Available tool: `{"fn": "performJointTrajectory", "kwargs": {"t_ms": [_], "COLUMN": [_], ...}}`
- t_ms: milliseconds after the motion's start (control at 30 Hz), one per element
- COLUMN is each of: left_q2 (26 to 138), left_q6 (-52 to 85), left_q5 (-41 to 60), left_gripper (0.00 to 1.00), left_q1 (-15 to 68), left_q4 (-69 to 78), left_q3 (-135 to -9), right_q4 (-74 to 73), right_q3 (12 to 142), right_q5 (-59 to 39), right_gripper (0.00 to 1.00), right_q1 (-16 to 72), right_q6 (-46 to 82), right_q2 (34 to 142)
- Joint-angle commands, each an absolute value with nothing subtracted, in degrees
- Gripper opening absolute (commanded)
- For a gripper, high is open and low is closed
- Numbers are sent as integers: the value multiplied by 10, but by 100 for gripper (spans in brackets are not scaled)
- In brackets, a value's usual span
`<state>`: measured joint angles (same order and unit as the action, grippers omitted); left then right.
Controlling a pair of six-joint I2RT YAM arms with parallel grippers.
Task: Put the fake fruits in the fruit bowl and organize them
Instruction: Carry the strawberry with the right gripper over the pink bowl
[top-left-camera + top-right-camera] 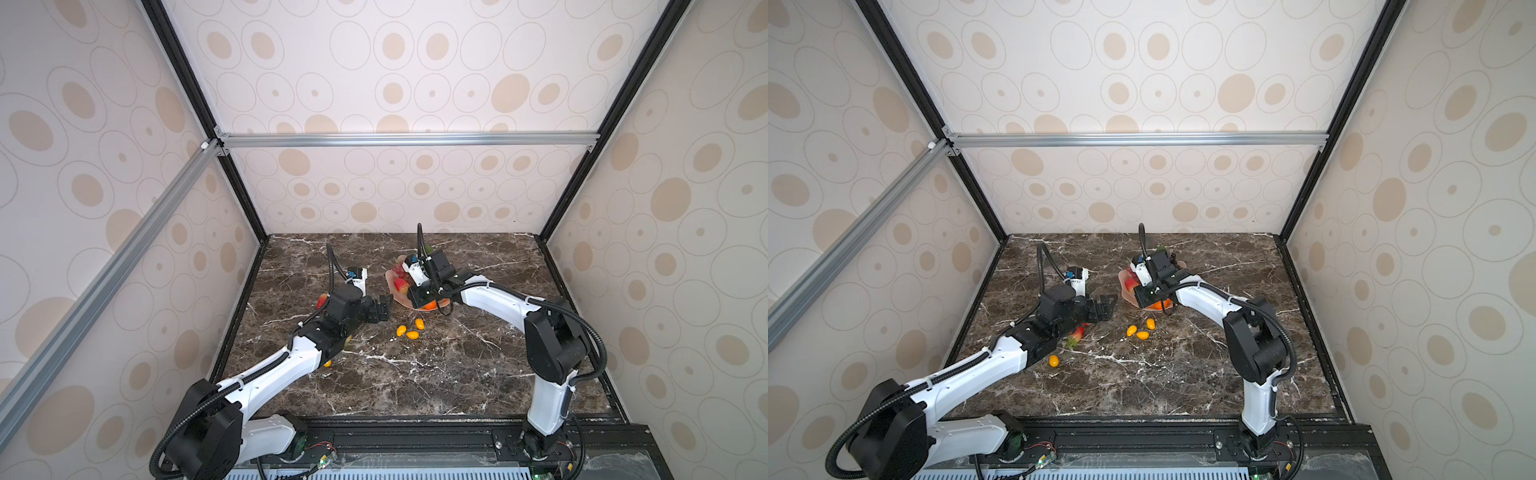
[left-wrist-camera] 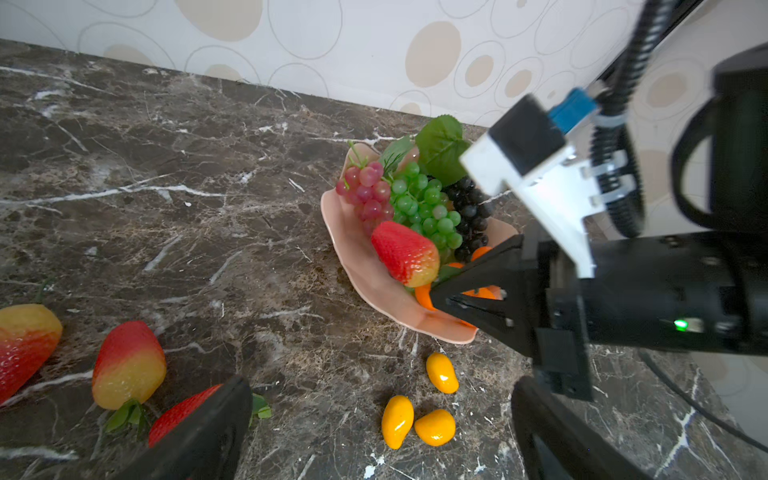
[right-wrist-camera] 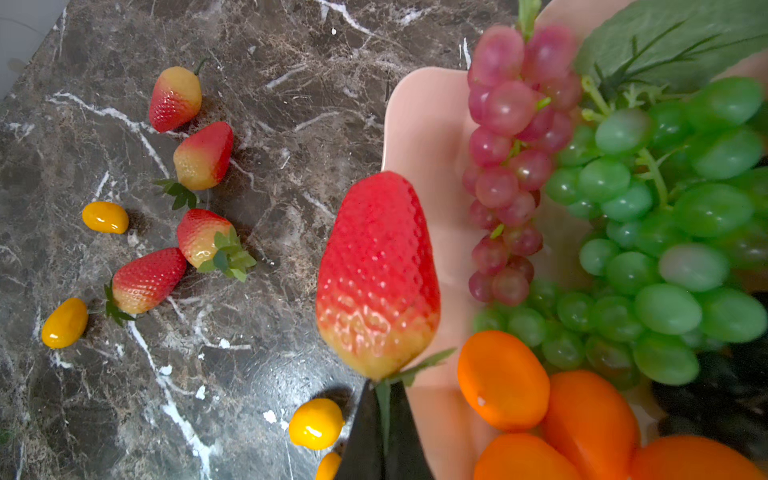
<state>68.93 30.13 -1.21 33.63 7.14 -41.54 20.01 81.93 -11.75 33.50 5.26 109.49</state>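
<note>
A: What are the left fingers point(image 2: 208, 432) doing?
B: They're spread wide and grip nothing. They hover over the bench point(image 2: 187, 208) left of the bowl point(image 2: 357, 266), near loose strawberries point(image 2: 129, 365).
A: And the ovals point(image 2: 436, 426)?
B: Three lie on the bench just in front of the bowl.
A: The right fingers point(image 3: 361, 436)?
B: Clenched on the green leaves of one strawberry point(image 3: 378, 274), held at the bowl's left rim beside the grapes point(image 3: 623, 232) and tangerines point(image 3: 503, 382) lying in it.

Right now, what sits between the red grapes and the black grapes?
The green grapes lie between them in the bowl; the left wrist view shows it.
</note>
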Motion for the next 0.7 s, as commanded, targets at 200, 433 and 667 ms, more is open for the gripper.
{"fn": "performJointTrajectory", "kwargs": {"t_ms": [200,433,667], "left_q2": [657,650,643], "left_q6": [283,286,290], "left_q5": [-8,-4,-4], "left_gripper": [98,98,98], "left_q1": [324,319,316], "left_q4": [74,77,76], "left_q3": [-404,-396,-389], "right_q4": [262,280,285], "right_q3": [886,912,926], "right_q5": [-136,-140,-136], "right_gripper": [0,0,0], "right_q1": [325,324,323], "right_q6": [33,28,26], "right_q2": [1156,1184,1202]}}
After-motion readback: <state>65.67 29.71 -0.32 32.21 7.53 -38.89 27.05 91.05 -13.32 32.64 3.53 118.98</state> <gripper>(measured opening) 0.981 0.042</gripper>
